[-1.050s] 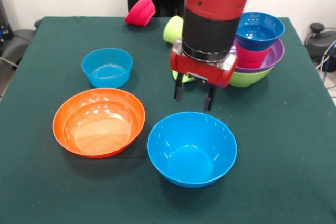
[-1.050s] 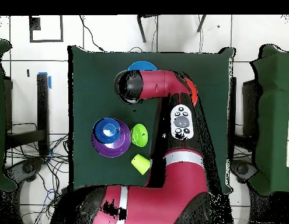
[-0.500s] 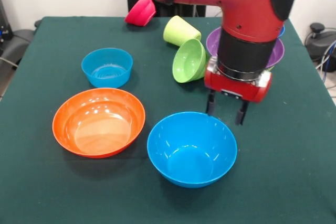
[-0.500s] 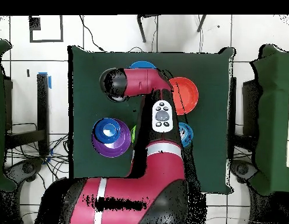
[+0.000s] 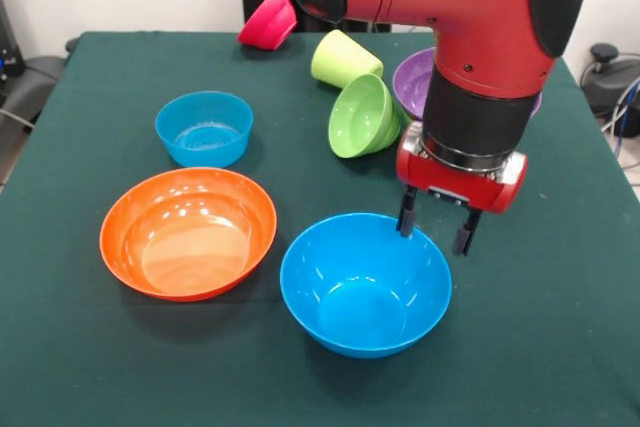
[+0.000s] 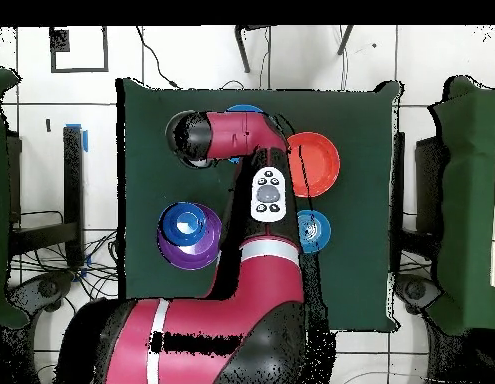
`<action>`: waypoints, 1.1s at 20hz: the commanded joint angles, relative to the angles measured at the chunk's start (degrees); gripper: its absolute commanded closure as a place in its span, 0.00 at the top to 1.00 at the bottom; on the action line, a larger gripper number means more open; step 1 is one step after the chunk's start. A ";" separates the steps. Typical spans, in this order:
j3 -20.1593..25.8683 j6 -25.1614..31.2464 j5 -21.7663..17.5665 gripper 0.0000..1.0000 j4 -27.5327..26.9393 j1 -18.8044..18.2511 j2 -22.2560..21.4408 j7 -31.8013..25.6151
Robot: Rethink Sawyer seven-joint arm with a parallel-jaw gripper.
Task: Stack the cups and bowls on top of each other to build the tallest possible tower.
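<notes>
Red arm vertical, gripper (image 5: pixel 434 231) spread, empty, over lg blue bowl (image 5: pixel 365 284) rim.

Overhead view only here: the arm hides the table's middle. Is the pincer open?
Observer: Yes. The front view shows the pincer open and empty, at the rim of the large light blue bowl.
Operator: Where are the green pieces?
Observer: The small lime green bowl lies tipped on its side beside the lime green cup, which is also on its side.
Operator: And the pink-red bowl?
Observer: The pink-red bowl sits tilted at the far edge of the table.
</notes>
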 commanded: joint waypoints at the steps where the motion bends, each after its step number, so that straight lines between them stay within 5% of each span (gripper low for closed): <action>1: 0.00 9.96 1.22 1.00 -7.07 1.01 2.59 6.42; 6: -0.34 13.70 2.38 1.00 -8.79 1.50 2.18 5.97; 22: -0.39 3.86 5.31 1.00 -6.94 2.87 7.29 7.91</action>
